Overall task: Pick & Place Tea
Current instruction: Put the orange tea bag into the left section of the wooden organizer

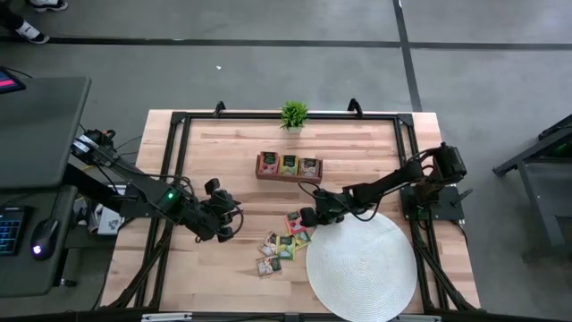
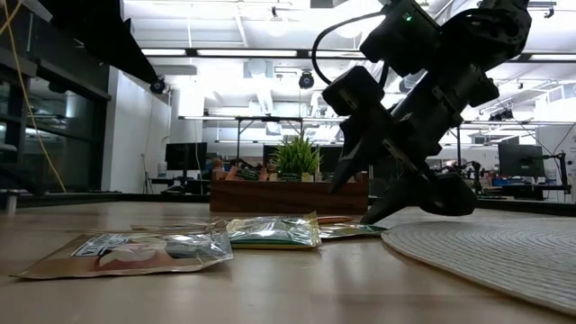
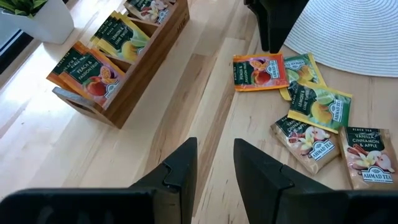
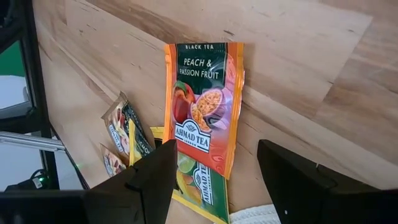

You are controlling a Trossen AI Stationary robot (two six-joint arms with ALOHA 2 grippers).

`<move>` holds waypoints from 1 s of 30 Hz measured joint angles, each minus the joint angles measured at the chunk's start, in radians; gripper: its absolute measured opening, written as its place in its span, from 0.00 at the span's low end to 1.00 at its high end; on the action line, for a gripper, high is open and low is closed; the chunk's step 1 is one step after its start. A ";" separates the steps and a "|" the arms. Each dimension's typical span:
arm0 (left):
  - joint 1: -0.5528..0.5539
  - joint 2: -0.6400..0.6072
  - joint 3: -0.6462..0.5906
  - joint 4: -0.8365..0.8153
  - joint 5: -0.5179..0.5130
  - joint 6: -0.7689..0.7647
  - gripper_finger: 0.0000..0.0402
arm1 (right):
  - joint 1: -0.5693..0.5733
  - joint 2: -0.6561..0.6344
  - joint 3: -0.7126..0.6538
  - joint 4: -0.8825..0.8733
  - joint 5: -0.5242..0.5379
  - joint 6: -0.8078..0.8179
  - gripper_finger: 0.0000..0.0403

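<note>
Several loose tea packets (image 1: 284, 241) lie flat on the wooden table beside the round white mat (image 1: 362, 264). The orange peach packet (image 4: 202, 112) lies farthest from the table's near edge, with its lower edge over a green one (image 4: 193, 180). My right gripper (image 1: 308, 216) slants down over this packet, open, with one finger on each side of it (image 4: 214, 180). I cannot tell whether a fingertip (image 2: 371, 216) touches anything. My left gripper (image 1: 225, 220) hovers open and empty to the left of the pile (image 3: 214, 168).
A wooden box (image 1: 289, 167) with upright tea packets (image 3: 93, 71) stands behind the pile. A small potted plant (image 1: 294, 114) sits at the far edge. The mat's rim (image 2: 468, 243) lies right beside the right gripper. Bare table lies between the left gripper and the pile.
</note>
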 joint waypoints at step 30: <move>0.000 0.000 0.000 -0.006 0.025 0.023 0.25 | -0.009 0.072 0.002 0.076 0.015 -0.027 0.02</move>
